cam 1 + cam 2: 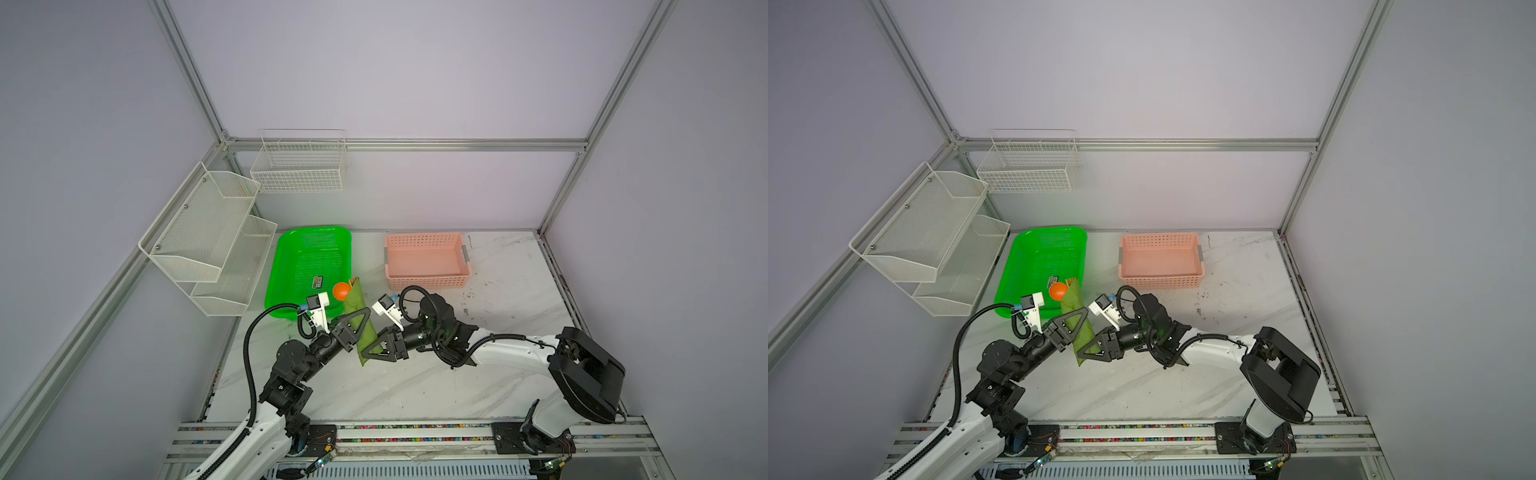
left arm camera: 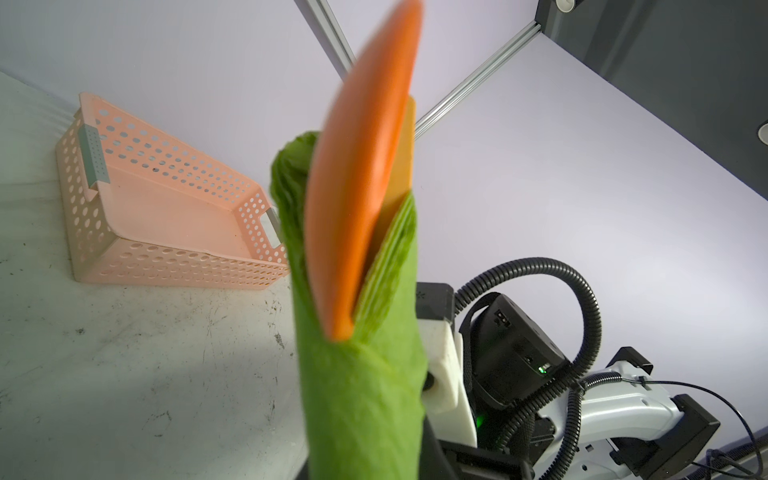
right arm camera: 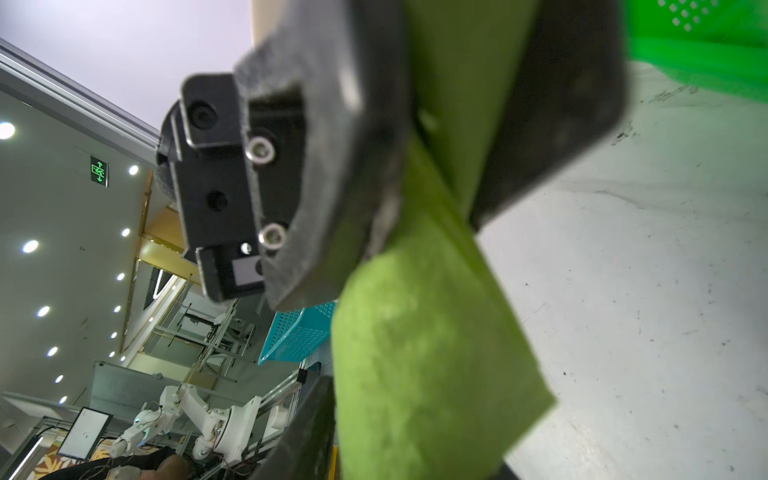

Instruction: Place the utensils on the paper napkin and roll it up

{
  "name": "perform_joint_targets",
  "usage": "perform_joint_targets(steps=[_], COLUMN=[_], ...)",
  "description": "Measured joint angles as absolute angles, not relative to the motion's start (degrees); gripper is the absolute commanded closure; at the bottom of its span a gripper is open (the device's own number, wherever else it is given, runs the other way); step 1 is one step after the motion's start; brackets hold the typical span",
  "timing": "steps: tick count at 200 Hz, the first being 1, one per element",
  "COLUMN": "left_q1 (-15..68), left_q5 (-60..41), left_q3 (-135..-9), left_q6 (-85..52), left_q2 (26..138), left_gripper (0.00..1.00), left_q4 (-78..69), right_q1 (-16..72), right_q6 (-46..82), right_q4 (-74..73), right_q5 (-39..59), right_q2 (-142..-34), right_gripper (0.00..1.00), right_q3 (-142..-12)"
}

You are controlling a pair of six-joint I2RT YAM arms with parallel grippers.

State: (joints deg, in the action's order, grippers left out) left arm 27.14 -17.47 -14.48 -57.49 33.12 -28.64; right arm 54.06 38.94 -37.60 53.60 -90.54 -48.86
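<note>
The left claw (image 1: pixel 360 320) is pressed together on the paper napkin (image 1: pixel 354 301), which is already rolled into a tube. In the right wrist view its two black fingers (image 3: pixel 332 166) sit on opposite sides of the green roll. The right claw (image 1: pixel 368 351) is at the lower end of the same roll, and one triangular finger lies across it in both top views. Whether it pinches the paper or only frames it cannot be told.

The utensils (image 1: pixel 341 291) stick out of the roll's far end. The spoon's round orange bowl shows plainly, and a paler orange piece (image 2: pixel 405 166) lies behind it in the left wrist view. Which piece that is cannot be made out, and the handles are hidden inside the napkin. The roll's top end sits over the near right corner of the green tray (image 1: pixel 291 257). Its lower end is partly covered by the right claw's finger, and hangs clear of the tabletop (image 1: pixel 415 386).

The tabletop is white, marble-patterned and scuffed with dark marks. A pink basket (image 1: pixel 426 237) stands on it near the back, well apart from the claws. White mesh shelves (image 1: pixel 208 232) hang on the left wall and a wire basket (image 1: pixel 299 166) on the back wall, all inside pale panels with aluminium framing. The right wrist view also catches ceiling lights, a teal basket (image 3: pixel 299 332) and other white arms in the distance.
</note>
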Motion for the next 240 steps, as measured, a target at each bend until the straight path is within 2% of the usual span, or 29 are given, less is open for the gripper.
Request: perform_joint_targets(steps=[43, 99, 116, 134, 144, 164, 205, 240], left_q1=[27.1, 27.1, 27.1, 27.1, 27.1, 27.1, 27.1, 27.1], left_q5=[-17.1, -17.0, -17.0, -17.0, -17.2, -17.3, -17.3, -17.1], left_q3=[-14.5, -14.5, -14.5, -14.5, -14.5, -14.6, -14.9, -15.6], left_q6=[-57.5, -57.8, -57.8, -57.8, -57.8, -57.9, -57.8, -57.5], left_q2=[32.9, 33.4, 33.6, 34.0, 34.3, 34.7, 34.4, 33.9], left_gripper=[1.0, 1.0, 1.0, 1.0, 1.0, 1.0, 1.0, 1.0], left_q4=[-28.6, -29.5, -29.5, -29.6, -29.6, -29.8, -29.5, -28.7], right_q1=[49.8, 49.8, 50.4, 51.2, 51.5, 51.6, 50.9, 48.0], right_q6=[35.7, 32.5, 32.6, 32.7, 33.1, 33.4, 33.0, 30.5], right_q4=[-30.3, -25.6, -25.8, -26.3, -26.7, -27.2, -26.4, -18.9], right_q5=[54.1, 56.8, 57.5, 58.2, 58.4, 58.5, 56.6, 53.0], right_q2=[-89.9, -90.1, -91.0, -92.0, -92.7, -93.8, -92.7, -85.4], right_gripper=[0.5, 0.51, 0.55, 0.68, 0.71, 0.54, 0.47, 0.42], right_q3=[-52.1, -57.4, -57.4, -57.4, -57.4, -57.4, -55.3, -53.5])
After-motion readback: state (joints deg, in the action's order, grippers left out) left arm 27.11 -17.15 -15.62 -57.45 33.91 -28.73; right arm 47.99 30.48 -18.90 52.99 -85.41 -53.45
